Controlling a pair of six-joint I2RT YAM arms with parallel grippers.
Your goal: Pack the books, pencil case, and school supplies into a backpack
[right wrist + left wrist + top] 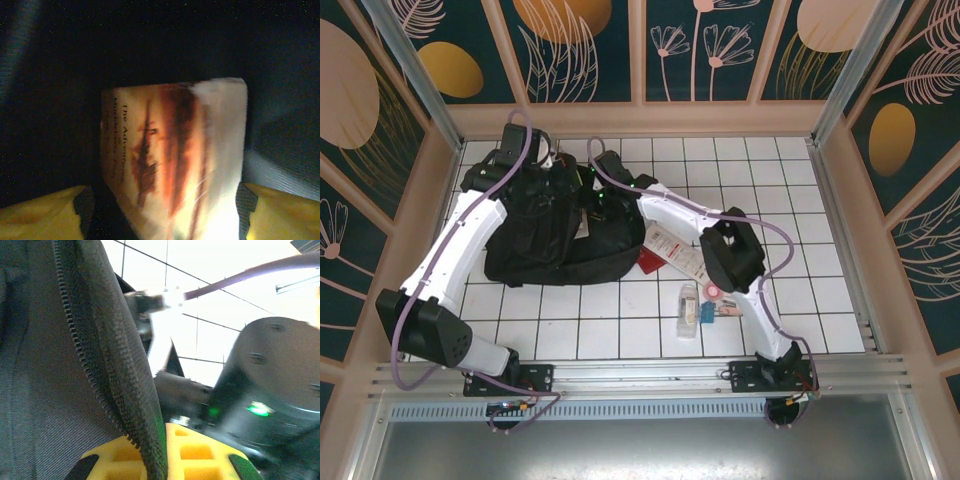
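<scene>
Overhead, the black fabric backpack is being shown slumped on the tiled table. The left arm and the right arm are being bent inward so that their wrists are meeting over its top.

Up close, what that view is hiding is being revealed. The left gripper is being pressed shut on the backpack's zip edge, with the toothed zip and coarse weave running down between its yellow fingers. The right gripper is being held wide open inside the dark bag, gripping nothing. The thin orange book, its glossy cover blurred, is lying just ahead of it, with a dark gap being left beside one pad.

Behind the right gripper, near its elbow, the white book, the clear packet and the pink tape roll are lying on the tiles.
</scene>
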